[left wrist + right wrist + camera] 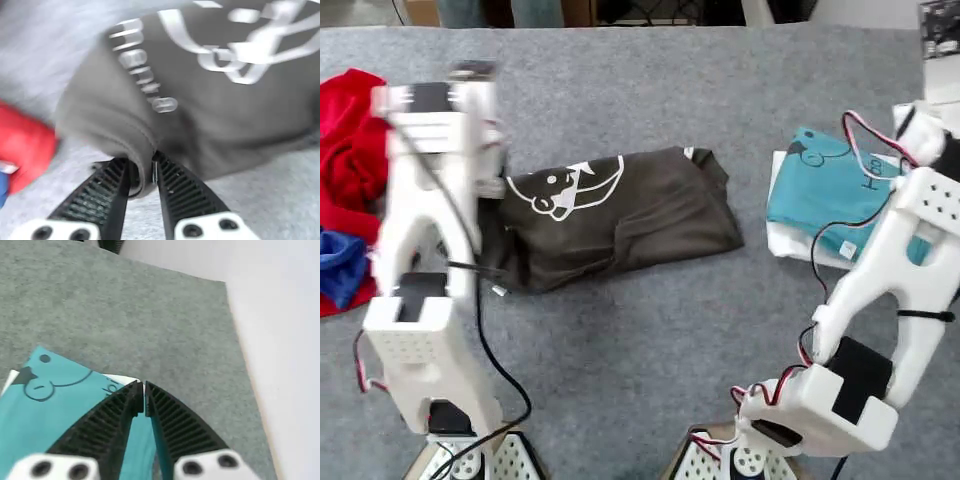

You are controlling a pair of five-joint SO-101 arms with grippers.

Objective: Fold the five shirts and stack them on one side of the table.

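We see two white arms side by side at a table. The left arm [420, 230] stretches forward from its base and bends down over one end of a dark shirt [620, 215]. The right arm [895, 265] is folded with its elbow low and its wrist raised over a stack of shirts on its own side.

A grey felt mat [650, 340] covers the table. In the right wrist view, a pale smooth surface [280, 315] lies beyond the mat's edge.

The left claw [142, 167] is narrow and pinches a thick folded hem of the dark shirt between its ribbed black fingers. The shirt, with a white print, lies partly folded at the middle of the mat, reaching away from the claw. A red shirt [350, 150] and a blue shirt [340, 265] are heaped at the left edge, just beside the left arm.

The right claw [141, 390] has its fingertips together and nothing between them. It hangs over the edge of a folded teal shirt [825, 185], which rests on a folded white shirt [785, 240].
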